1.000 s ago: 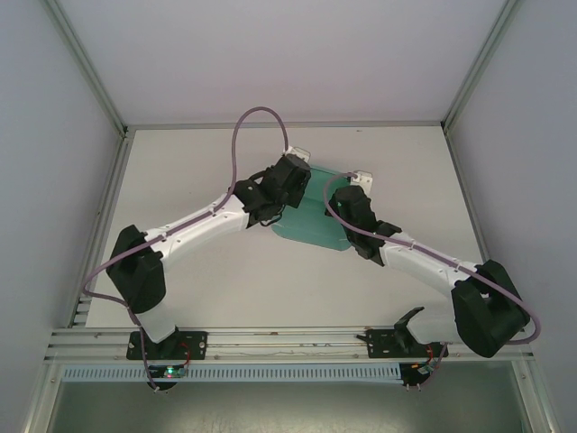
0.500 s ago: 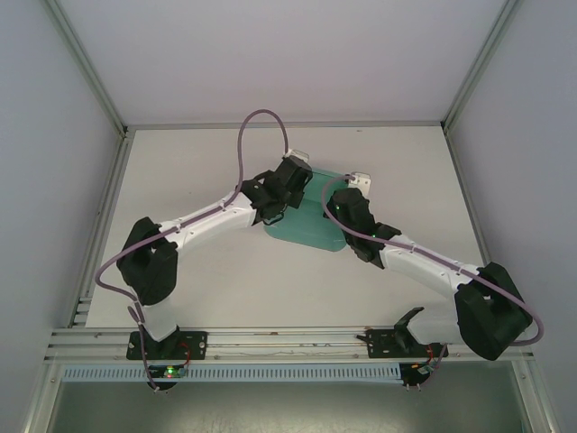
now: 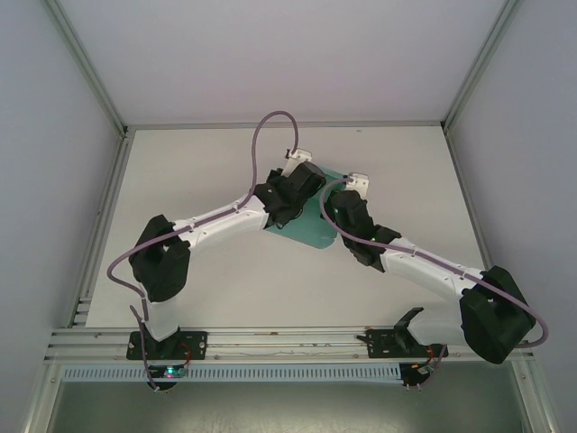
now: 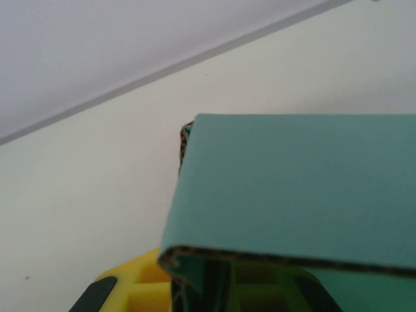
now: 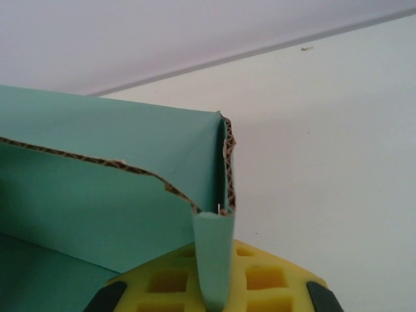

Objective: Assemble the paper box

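By my reading I am partway through; the teal-green corrugated-card paper box (image 3: 305, 231) is no longer a plain flat sheet, yet it is far from a closed box. In the right wrist view one side panel stands up and meets another at a folded corner, brown fluting showing along the cut edges; in the left wrist view a broad panel is bent over into a crisp crease. What I judge is left: raising the other walls, tucking the tabs and closing the lid, none of which I can see done.

The paper box sits towards the far middle of the flat white table (image 3: 189, 171), between the two arms; from above it reads as a rounded-corner teal panel, mostly hidden under the wrists; whether it rests on the table or is lifted off it I cannot tell.

The left gripper (image 4: 208, 292) is pressed together on the paper box, the folded card running down between its yellow pads (image 4: 140, 289); the right gripper (image 5: 214, 292) is likewise closed, pinching a narrow upright strip of card at the folded corner. The card looks stiff, smooth-faced and clean, with no tears that I can make out.
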